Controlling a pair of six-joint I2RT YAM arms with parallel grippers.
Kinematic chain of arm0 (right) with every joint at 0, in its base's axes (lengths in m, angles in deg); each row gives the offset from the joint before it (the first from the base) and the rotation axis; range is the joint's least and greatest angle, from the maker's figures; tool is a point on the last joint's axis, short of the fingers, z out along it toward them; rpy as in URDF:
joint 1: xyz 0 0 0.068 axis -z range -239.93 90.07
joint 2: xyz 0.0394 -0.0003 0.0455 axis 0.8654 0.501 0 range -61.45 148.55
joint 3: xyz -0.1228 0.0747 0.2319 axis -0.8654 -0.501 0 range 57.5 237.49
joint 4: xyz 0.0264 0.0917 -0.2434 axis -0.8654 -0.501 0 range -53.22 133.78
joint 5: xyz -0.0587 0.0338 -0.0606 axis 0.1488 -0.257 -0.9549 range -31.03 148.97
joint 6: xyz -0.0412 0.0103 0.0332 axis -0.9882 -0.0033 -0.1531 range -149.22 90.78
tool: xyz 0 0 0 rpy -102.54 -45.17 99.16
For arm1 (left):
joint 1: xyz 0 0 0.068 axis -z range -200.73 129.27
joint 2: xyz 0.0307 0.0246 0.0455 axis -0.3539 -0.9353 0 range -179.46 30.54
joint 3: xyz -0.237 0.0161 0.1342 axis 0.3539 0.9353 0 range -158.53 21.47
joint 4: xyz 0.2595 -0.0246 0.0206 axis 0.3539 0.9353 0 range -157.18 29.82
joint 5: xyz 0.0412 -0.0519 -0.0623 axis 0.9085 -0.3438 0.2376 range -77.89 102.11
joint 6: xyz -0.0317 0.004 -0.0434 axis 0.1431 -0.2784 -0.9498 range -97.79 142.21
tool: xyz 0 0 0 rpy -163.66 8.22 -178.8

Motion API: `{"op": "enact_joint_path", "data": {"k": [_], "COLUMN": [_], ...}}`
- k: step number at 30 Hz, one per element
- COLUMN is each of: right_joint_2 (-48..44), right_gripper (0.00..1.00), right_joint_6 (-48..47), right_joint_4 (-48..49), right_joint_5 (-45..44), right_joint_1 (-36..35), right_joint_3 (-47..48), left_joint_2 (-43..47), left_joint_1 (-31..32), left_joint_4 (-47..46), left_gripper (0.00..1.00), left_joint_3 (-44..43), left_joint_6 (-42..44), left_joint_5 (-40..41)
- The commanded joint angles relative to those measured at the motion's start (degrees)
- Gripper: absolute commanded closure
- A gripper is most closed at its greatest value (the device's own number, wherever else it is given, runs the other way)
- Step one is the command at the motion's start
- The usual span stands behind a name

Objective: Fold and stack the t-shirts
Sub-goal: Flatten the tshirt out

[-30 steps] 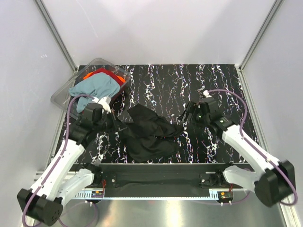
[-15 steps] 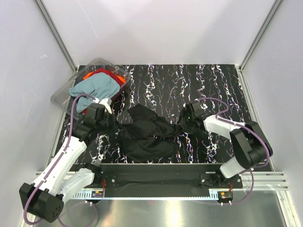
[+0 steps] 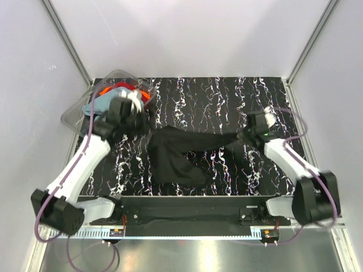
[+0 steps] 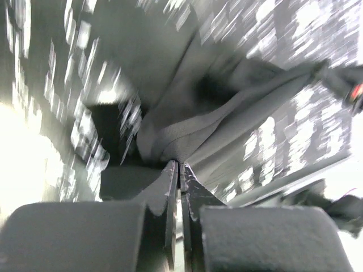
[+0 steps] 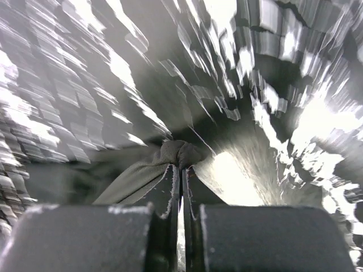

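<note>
Black shirt [image 3: 176,156] pulled taut across the middle of the surface [image 3: 227,96].
Left gripper [image 4: 178,165] and right gripper [image 5: 181,168] each pinch one end.

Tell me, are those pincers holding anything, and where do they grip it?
Both hold the black shirt: the left pincer pinches its left end, the right pincer a bunched fold at its right end.

Matt black cloth t-shirt [image 3: 176,161]; clear glossy plastic tub [image 3: 78,105]
</note>
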Motion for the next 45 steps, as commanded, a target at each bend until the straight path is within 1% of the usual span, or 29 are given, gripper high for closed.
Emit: {"op": "enact_joint_path", "data": {"k": [1,2,4,5,6,7,9,10,13,15,17,20,21,23,26,29,30,31,32,33,34,35,36,38,39,40,41,42,45], "right_joint_2": [-9.21,-9.84,-12.55,-13.61,-14.93,-17.55,-19.85,-21.78,-26.26,-28.73,-31.28,-32.52,-32.43,-31.21,-29.71,-27.69,-25.68,-24.27,-22.34,-17.54,-14.62,-11.72,-6.21,-1.60,1.38,2.45,3.24,3.69,1.86], "right_gripper": [1.00,1.00,1.00,1.00,1.00,1.00,1.00,1.00,1.00,1.00,1.00,1.00,1.00,1.00,1.00,1.00,1.00,1.00,1.00,1.00,1.00,1.00,1.00,1.00,1.00,1.00,1.00,1.00,1.00], "right_joint_6": [-8.09,-9.24,-12.04,-12.76,-13.37,-14.51,-15.31,-15.40,-15.40,-15.31,-16.01,-17.60,-17.69,-17.51,-16.64,-16.19,-16.19,-16.45,-16.98,-18.81,-19.53,-20.32,-22.76,-24.88,-25.94,-25.95,-26.04,-26.04,-27.35], "right_joint_4": [-8.84,-10.87,-16.83,-18.35,-20.71,-21.61,-23.71,-24.42,-25.75,-25.49,-25.40,-26.44,-28.37,-30.75,-31.20,-25.51,-20.96,-18.65,-16.54,-13.21,-12.14,-11.78,-11.86,-12.04,-12.73,-13.44,-14.66,-15.11,-15.38], "right_joint_5": [-13.90,-14.34,-17.93,-18.99,-20.57,-20.58,-18.23,-17.25,-13.12,-11.27,-11.09,-10.48,-10.91,-12.40,-13.99,-12.15,-12.23,-12.58,-14.33,-15.73,-17.40,-20.03,-20.40,-20.76,-21.02,-21.72,-21.73,-21.81,-21.73], "right_joint_1": [2.57,3.88,4.07,4.16,4.07,4.16,4.16,4.25,4.16,4.16,4.16,4.16,4.16,4.16,4.16,4.16,4.16,4.25,4.16,4.16,4.16,4.33,5.03,5.56,6.26,6.44,6.88,7.23,7.32], "right_joint_3": [11.56,14.31,21.76,23.54,24.95,26.53,26.55,26.11,22.88,21.72,21.71,24.43,26.09,27.07,23.49,18.39,16.81,16.45,16.79,19.32,21.43,24.24,30.44,36.19,40.83,42.79,44.55,47.44,49.75], "left_joint_2": [-5.84,-7.51,-10.86,-11.56,-12.27,-12.36,-11.75,-11.40,-9.73,-7.63,-6.04,-2.35,-1.82,-0.85,-1.63,-4.26,-6.97,-8.48,-12.06,-13.92,-15.68,-18.31,-19.03,-20.61,-21.23,-21.93,-22.99,-23.08,-21.51], "left_joint_1": [-0.34,-0.43,-0.34,-0.34,-0.43,-0.43,-0.34,-0.26,0.09,0.19,0.27,0.19,0.19,0.27,0.27,0.19,0.27,0.19,0.19,0.10,0.10,0.10,-0.16,-0.25,-0.25,-0.34,-0.26,-0.25,0.27], "left_joint_4": [-4.14,-3.26,-2.29,-0.98,-0.18,1.04,1.32,1.32,1.32,1.49,2.28,3.25,3.25,3.17,3.17,2.64,2.03,1.06,0.79,0.44,-0.87,-1.92,-5.41,-9.47,-10.62,-10.98,-10.81,-10.55,-10.55], "left_gripper": [0.96,0.97,0.98,0.99,0.99,1.00,1.00,1.00,1.00,1.00,1.00,1.00,1.00,1.00,1.00,1.00,1.00,1.00,1.00,1.00,1.00,1.00,1.00,1.00,1.00,1.00,1.00,1.00,1.00], "left_joint_3": [-15.80,-22.71,-27.94,-31.18,-32.17,-32.53,-30.79,-28.25,-24.90,-23.13,-23.21,-24.53,-24.62,-23.57,-19.54,-17.33,-17.59,-19.42,-21.00,-23.02,-27.48,-29.61,-32.50,-34.98,-36.73,-41.02,-43.06,-44.47,-45.72], "left_joint_6": [2.13,2.22,2.66,3.62,3.98,4.33,4.86,4.94,6.26,7.49,8.54,8.90,8.81,7.68,6.97,5.91,5.91,5.91,5.56,5.47,5.30,4.78,3.73,3.02,2.66,2.49,2.48,2.40,3.71], "left_joint_5": [-0.39,-1.37,-2.34,-2.34,-2.08,-1.99,-3.56,-6.01,-8.75,-8.15,-5.43,-2.52,-2.26,-1.47,-0.68,-1.20,-0.24,1.24,3.35,7.89,10.55,12.93,16.86,17.78,18.48,18.66,19.01,19.36,19.63]}}
